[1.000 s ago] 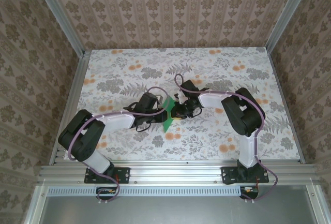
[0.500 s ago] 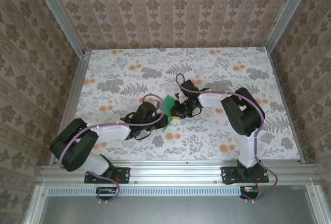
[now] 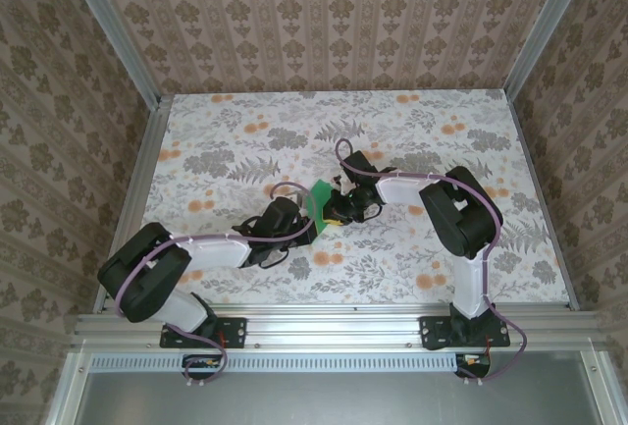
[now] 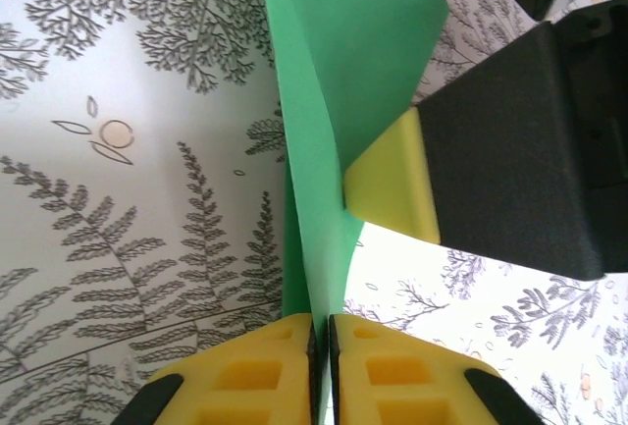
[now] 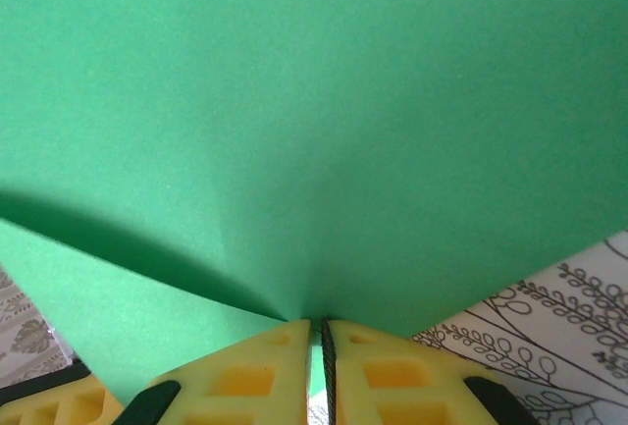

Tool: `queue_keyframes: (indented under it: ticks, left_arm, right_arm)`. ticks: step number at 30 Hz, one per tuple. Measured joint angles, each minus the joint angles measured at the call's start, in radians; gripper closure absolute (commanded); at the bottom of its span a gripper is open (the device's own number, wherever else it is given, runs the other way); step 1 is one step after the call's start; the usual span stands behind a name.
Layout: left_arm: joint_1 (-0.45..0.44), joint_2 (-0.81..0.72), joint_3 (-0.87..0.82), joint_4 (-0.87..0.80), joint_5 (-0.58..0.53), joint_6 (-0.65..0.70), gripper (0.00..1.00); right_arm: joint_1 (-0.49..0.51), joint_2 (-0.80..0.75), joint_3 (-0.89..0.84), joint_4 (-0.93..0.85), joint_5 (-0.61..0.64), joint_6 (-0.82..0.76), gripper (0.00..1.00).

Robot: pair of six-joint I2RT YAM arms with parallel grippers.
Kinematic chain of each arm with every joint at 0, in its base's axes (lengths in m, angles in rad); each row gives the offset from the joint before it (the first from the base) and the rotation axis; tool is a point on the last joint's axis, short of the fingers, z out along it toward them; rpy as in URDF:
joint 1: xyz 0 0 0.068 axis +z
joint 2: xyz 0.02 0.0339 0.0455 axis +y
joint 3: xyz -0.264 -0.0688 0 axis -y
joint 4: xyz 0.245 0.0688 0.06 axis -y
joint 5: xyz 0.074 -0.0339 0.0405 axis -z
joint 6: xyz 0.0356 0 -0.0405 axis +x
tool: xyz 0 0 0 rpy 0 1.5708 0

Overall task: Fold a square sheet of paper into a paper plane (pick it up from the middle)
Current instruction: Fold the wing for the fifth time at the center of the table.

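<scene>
The floral-patterned tabletop point(image 3: 442, 121) carries nothing loose that I can see. Both arms reach in over its middle: the left arm point(image 3: 211, 248) comes from the near left and the right arm point(image 3: 432, 199) bends in from the right.

Between their tips is the square sheet of paper point(image 3: 319, 195), bright green. It looks lifted off the tabletop and stands roughly on edge rather than lying flat. In the left wrist view it is bent into two faces that meet along a line running toward the camera, with the far face curling over. Whether that line is a pressed crease or only a bend I cannot tell.

The left fingers point(image 4: 285, 366) are pinched together on the near edge of the sheet, with only the paper's thickness between them. The right fingers point(image 5: 265, 371) are likewise closed on the sheet, which spreads out beyond them.

By my reading the task is early. The pick-up is done and a first centre fold is perhaps being formed. No pointed nose or wings show, so most of the folding remains.
</scene>
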Motion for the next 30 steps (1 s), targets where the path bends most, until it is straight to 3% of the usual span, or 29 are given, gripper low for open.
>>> queue_keyframes:
  ticks: [7,24,30]
  left_arm:
    - [-0.026,0.034,0.006,-0.028,-0.045,0.042,0.95]
    - [-0.140,0.084,0.076,-0.130,-0.237,0.470,0.99]
    - [-0.163,0.095,0.076,-0.108,-0.289,0.570,0.99]
  right_arm:
    - [-0.003,0.000,0.000,0.001,-0.002,0.015,0.82]
    - [-0.087,-0.171,-0.056,0.071,0.057,0.209,0.44]
    - [-0.090,-0.152,-0.055,0.094,0.037,0.307,0.40]
